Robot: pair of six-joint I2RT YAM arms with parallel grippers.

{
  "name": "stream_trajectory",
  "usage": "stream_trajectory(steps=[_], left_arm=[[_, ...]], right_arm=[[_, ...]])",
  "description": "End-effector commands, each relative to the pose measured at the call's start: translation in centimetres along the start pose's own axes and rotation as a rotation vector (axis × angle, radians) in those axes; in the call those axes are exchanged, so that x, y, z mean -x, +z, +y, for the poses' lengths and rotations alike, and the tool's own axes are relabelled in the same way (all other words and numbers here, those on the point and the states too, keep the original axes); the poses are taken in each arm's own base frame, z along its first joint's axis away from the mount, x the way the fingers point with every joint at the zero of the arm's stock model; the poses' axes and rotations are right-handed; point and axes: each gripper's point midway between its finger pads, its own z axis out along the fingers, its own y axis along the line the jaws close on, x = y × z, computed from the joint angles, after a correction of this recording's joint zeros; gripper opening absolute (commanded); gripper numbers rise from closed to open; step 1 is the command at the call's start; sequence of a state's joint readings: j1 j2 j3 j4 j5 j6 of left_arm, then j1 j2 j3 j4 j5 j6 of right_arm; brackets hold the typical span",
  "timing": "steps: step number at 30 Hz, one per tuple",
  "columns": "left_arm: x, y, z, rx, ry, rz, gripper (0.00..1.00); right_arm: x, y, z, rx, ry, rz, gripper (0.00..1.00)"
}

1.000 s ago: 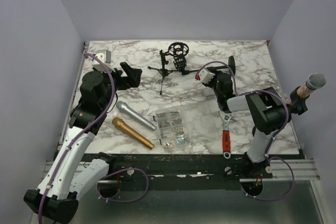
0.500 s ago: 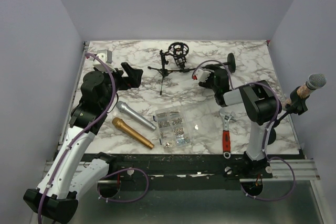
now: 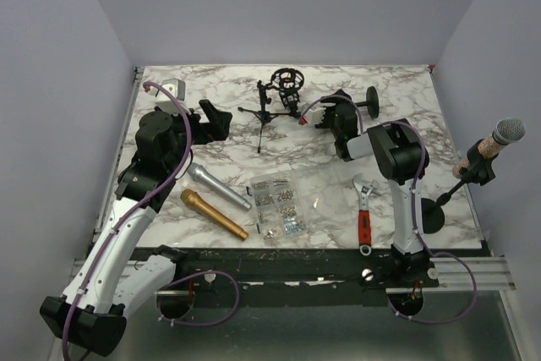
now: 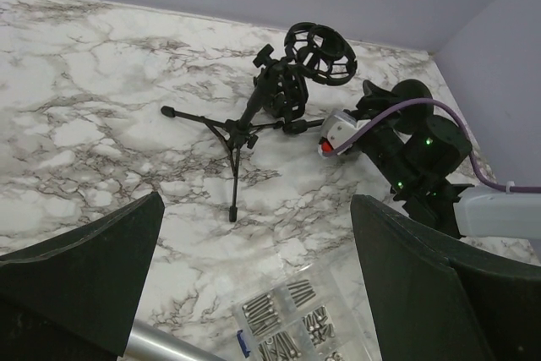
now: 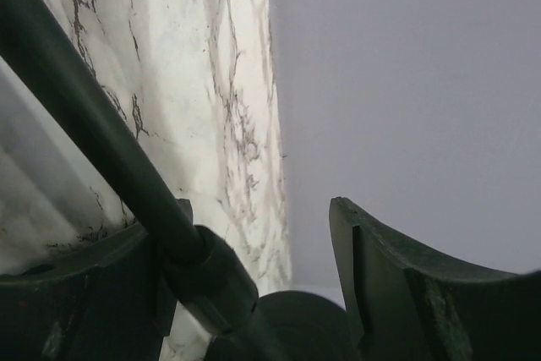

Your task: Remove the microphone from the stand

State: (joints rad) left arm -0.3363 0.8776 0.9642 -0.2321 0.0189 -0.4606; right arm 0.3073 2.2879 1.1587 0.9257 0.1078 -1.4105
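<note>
In the last second my right arm [image 3: 397,158] has swung its elbow in from the right edge toward the far middle of the table [image 3: 211,82]. That has uncovered the round foot of the stand [image 3: 432,216] at the near right. The microphone [image 3: 508,131] sits in that stand's clip up at the right edge, mesh head uppermost, with nothing touching it.

The right gripper [image 3: 345,109] is now well apart from it, nosed up to a second black stand [image 3: 372,101] at the far right-centre. In the wrist view its jaws are apart, and that stand's rod [image 5: 93,137] runs close by one finger without being clamped.

The left gripper [image 3: 211,120] has hardly moved. It hovers spread wide at the far left, looking toward the small tripod [image 4: 241,128].

I judge the removal not yet begun. The right arm has gone to the second stand, and I need to close its gripper there.
</note>
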Motion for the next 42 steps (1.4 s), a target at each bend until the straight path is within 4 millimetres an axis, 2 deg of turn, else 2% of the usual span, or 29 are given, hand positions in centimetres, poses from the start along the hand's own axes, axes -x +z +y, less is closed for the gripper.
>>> stream_trajectory(steps=[1, 5, 7, 8, 10, 13, 18, 22, 24, 26, 31, 34, 36, 39, 42], left_arm=[[0.1, 0.1, 0.0, 0.003, 0.017, 0.000, 0.95], [0.0, 0.1, -0.1, 0.000, 0.015, 0.003, 0.95], [0.0, 0.1, -0.1, 0.001, 0.015, 0.002, 0.95], [0.1, 0.0, -0.1, 0.000, 0.017, 0.000, 0.95], [0.2, 0.0, -0.1, 0.000, 0.016, -0.003, 0.95], [0.1, 0.0, -0.2, -0.004, 0.015, -0.002, 0.95], [0.1, -0.1, -0.3, -0.012, 0.011, -0.006, 0.95], [0.2, -0.1, -0.5, -0.023, 0.008, -0.007, 0.95], [0.3, -0.3, -0.6, -0.029, 0.006, -0.011, 0.95], [0.3, -0.3, -0.8, -0.035, 0.005, -0.014, 0.95], [0.6, -0.6, -0.9, -0.041, 0.006, -0.028, 0.95], [0.7, -0.7, -0.8, -0.039, 0.009, -0.033, 0.95], [0.6, -0.7, -0.8, -0.037, 0.010, -0.033, 0.95], [0.7, -0.7, -0.8, -0.036, 0.012, -0.037, 0.95], [0.7, -0.7, -1.0, -0.046, 0.008, -0.032, 0.95]], right_arm=[[-0.8, 0.6, 6.1, 0.131, -0.168, -0.011, 0.71], [-1.2, 1.1, 5.9, 0.094, -0.187, 0.013, 0.63], [-1.2, 1.0, 5.9, 0.096, -0.182, 0.010, 0.55], [-1.2, 0.9, 5.7, 0.088, -0.177, 0.011, 0.44], [-1.2, 0.6, 5.0, 0.056, -0.154, 0.013, 0.14], [-1.3, -0.1, 3.7, 0.026, -0.139, 0.008, 0.06], [-2.8, -1.6, 0.4, -0.059, -0.069, 0.074, 0.01], [-4.3, -3.3, -3.3, -0.166, 0.094, 0.149, 0.01], [-4.9, -4.3, -4.4, -0.197, 0.191, 0.170, 0.01], [-5.3, -5.0, -4.8, -0.190, 0.289, 0.193, 0.01], [-6.1, -6.1, -5.8, -0.180, 0.683, 0.174, 0.01], [-5.1, -5.8, -5.4, -0.126, 0.811, 0.141, 0.01], [-5.5, -5.6, -5.6, -0.135, 0.830, 0.168, 0.01], [-4.7, -6.4, -4.8, -0.120, 0.664, 0.114, 0.01], [-5.7, -7.1, -4.2, -0.151, 0.597, 0.155, 0.01]])
